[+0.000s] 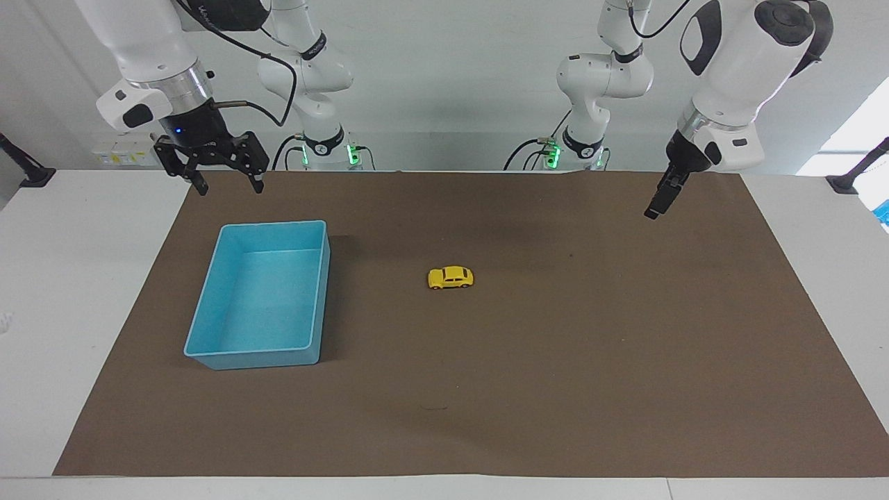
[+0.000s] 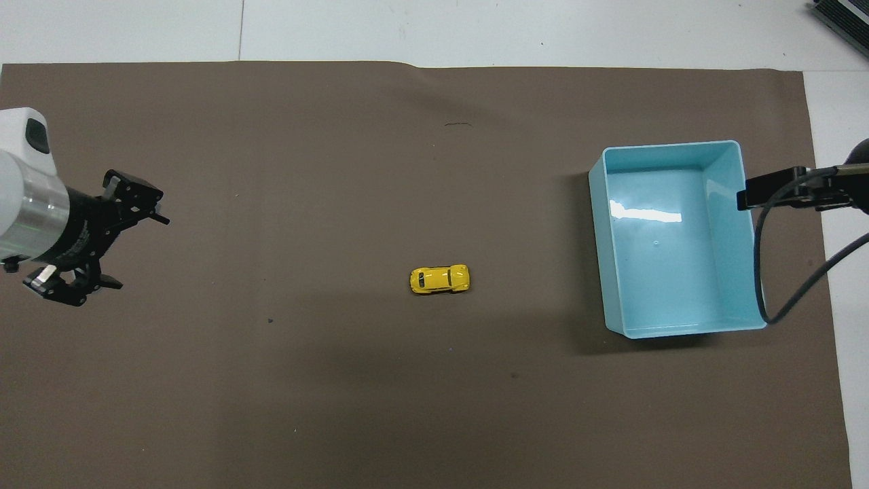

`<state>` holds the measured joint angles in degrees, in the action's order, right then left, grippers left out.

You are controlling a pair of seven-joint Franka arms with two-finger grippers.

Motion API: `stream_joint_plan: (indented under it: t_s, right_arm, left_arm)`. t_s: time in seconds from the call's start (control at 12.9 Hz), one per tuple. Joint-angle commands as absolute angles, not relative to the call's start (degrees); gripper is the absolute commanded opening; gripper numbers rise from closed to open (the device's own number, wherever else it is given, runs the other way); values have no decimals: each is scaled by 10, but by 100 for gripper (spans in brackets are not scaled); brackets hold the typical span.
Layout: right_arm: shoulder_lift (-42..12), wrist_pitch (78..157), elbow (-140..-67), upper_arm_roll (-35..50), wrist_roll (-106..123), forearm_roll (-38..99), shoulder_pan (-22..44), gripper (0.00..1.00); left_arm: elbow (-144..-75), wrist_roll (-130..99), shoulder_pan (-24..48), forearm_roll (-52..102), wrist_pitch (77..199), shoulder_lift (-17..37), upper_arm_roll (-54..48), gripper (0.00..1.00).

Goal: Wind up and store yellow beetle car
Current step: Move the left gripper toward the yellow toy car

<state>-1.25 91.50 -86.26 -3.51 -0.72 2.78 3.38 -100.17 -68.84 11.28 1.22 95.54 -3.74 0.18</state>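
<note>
1 yellow beetle car [image 1: 450, 278], 1 blue bin [image 1: 208, 347], 1 brown mat [image 1: 555, 382], 2 arms.

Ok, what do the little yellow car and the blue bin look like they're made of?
The yellow beetle car has a glossy, evenly bright painted shell, so die-cast metal or hard plastic; the look doesn't settle which. The blue bin looks like smooth moulded plastic: thin walls, rounded corners and a sharp white light glare on its floor.
</note>
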Motion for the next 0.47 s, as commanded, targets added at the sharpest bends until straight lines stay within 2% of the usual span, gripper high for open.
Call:
stream_joint_plan:
  t_s: [0.0,0.39]
  right_arm:
    - [-6,905,-862,-34,-18,26,31,100]
    - [-6,905,-862,-34,-18,26,30,100]
  left_arm:
    - [-1014,-834,159,15,985,-38,8,100]
    - [-1009,-977,210,15,1009,-15,7,100]
